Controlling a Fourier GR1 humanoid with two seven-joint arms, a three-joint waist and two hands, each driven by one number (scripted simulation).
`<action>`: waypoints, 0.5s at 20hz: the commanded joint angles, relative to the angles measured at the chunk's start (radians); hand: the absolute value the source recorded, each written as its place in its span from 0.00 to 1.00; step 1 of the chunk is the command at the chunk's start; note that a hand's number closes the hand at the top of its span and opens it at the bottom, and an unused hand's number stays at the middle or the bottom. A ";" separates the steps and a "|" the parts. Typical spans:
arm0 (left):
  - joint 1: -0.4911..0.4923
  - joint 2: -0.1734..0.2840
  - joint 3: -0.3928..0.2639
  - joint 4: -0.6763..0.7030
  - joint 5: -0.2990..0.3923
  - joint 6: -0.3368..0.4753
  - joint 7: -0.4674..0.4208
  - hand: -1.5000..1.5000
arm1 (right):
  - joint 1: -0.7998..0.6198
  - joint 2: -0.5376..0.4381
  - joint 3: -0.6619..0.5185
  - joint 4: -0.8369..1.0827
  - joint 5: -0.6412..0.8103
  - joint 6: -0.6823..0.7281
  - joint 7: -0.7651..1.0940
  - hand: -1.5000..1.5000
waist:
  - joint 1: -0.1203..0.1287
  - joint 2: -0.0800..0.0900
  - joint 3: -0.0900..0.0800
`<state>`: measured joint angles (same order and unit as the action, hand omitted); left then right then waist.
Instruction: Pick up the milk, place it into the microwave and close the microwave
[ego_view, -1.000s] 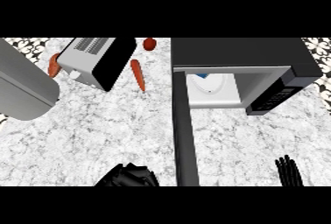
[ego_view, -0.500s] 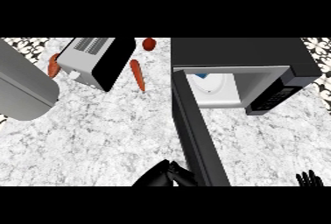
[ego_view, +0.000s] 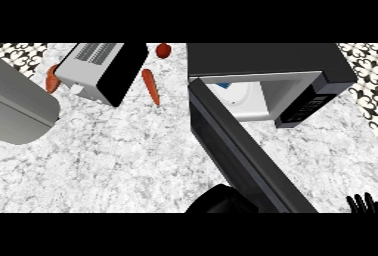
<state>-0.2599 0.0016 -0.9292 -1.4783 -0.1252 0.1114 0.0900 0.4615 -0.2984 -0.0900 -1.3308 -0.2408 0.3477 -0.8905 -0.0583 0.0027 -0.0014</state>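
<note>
Swinging further shut than half a second ago, the microwave door (ego_view: 240, 150) is running diagonally from its hinge down toward the left hand (ego_view: 221, 202), whose fingers I cannot tell. Milk (ego_view: 238, 93) is standing inside the microwave (ego_view: 295, 65). Straight fingertips of the right hand (ego_view: 362, 202) are showing at the lower right. Marble counter (ego_view: 118, 150) is holding a toaster (ego_view: 100, 70) and carrots (ego_view: 150, 86).

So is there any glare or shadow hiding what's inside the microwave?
Head view: no glare; the microwave cavity is evenly lit, and only a blue bit of the milk carton shows inside. The dark door cuts across the cavity's left side, and the left hand is a featureless black shape.
</note>
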 joint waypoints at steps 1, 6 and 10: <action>-0.066 -0.001 -0.126 0.094 0.087 0.106 0.040 1.00 | 0.023 -0.034 0.028 -0.103 -0.049 0.145 -0.059 0.00 | -0.023 0.001 0.000; -0.171 -0.001 -0.126 0.171 0.194 0.231 0.025 1.00 | 0.057 -0.057 0.055 -0.208 -0.086 0.126 -0.017 0.00 | -0.074 0.008 -0.002; -0.216 -0.001 -0.116 0.200 0.283 0.313 -0.037 1.00 | 0.062 -0.069 0.077 -0.301 -0.126 0.116 0.028 0.00 | -0.094 0.013 -0.003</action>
<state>-0.4298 0.0024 -1.0403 -1.3159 0.0874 0.3400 0.0850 0.5103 -0.3540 -0.0291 -1.5685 -0.3352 0.3773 -0.8250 -0.1274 0.0119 -0.0037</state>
